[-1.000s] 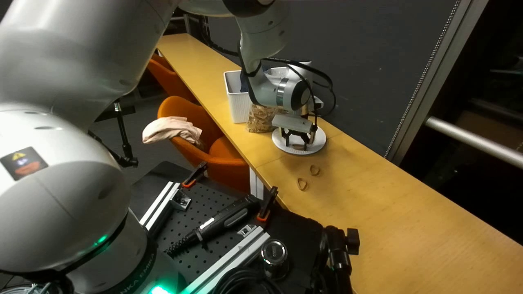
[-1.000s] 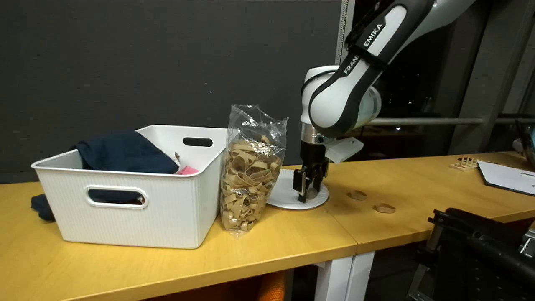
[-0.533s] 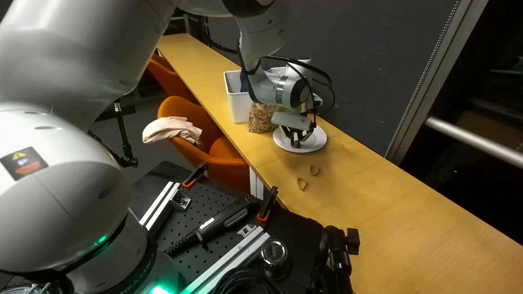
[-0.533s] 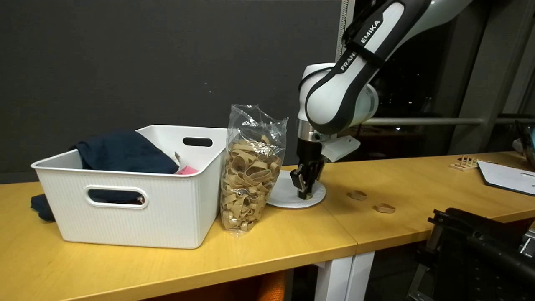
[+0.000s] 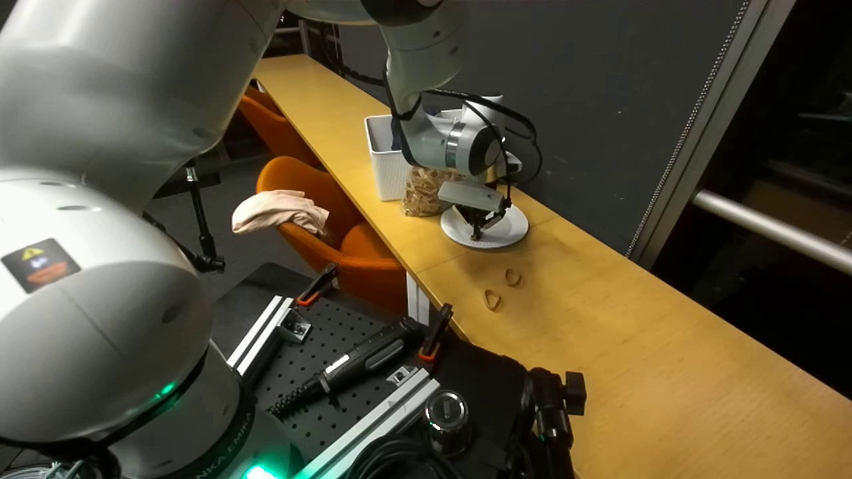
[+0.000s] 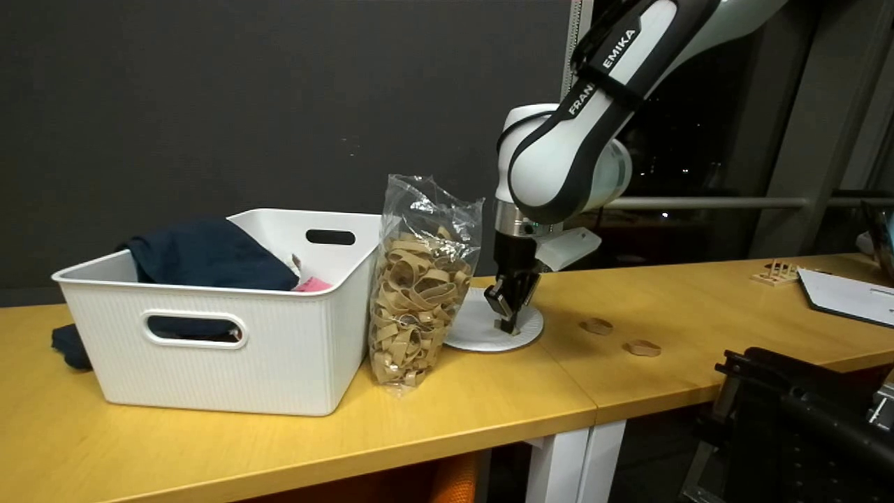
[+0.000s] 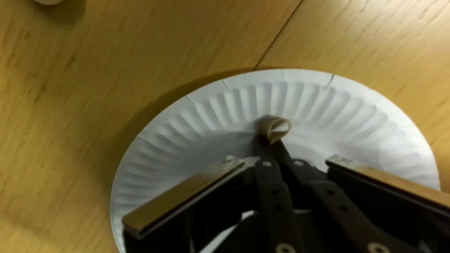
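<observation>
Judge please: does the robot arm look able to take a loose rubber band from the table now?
Probably not yet: the hand is shut on another rubber band at the plate, though the loose bands lie uncovered on the table.

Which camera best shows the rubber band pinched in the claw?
The wrist view: up close, the rubber band shows its open loop at the gripper, above the plate. Both exterior views, farther off, show at most tiny tan bits.

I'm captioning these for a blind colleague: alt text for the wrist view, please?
A black two-fingered gripper pinches a looped tan rubber band over a round white fluted paper plate, which rests on a yellowish wooden table.
</observation>
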